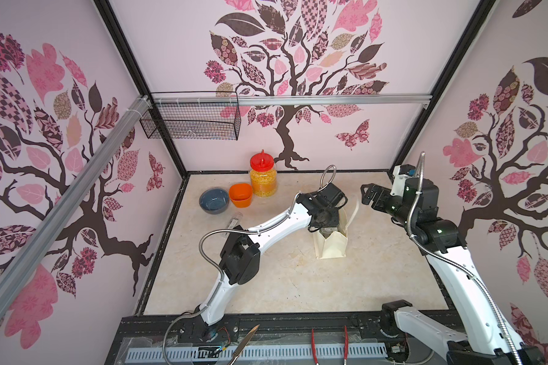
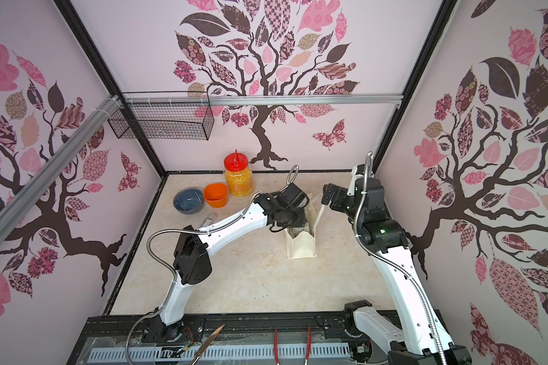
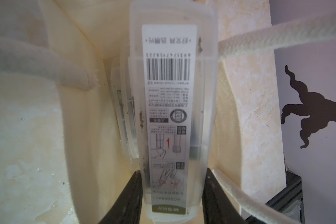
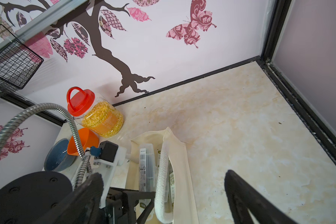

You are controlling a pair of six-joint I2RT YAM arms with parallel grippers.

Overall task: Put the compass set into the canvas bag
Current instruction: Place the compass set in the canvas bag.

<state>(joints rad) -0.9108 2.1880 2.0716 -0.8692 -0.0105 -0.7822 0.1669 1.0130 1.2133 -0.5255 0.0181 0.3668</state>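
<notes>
Cream marbled table with black edge framing, boxed in on three sides by pale pink walls with a brown tree, patterned leaves and butterfly decals. An aluminium rail runs across the back wall, and a black wire basket hangs from it at the far left corner. At the back of the table, a clear jar with red lid holding yellow bits stands by the wall, with an orange cup just beside it and a blue-grey bowl next to that. A small clear case lies on the table, partly hidden by the left arm. The canvas bag stands upright mid-table, mouth open, one rope handle looping over the opening. The left gripper sits right over the bag mouth, pinching the near end of the compass set, a frosted plastic case with a barcode label. The case's far end points toward the bag's back rim, not down. Another frosted case sits beside it in the bag. The right gripper hangs in the air just beyond the bag's right side, fingers spread wide, holding nothing. A red-handled tool lies on the black front rail.
</notes>
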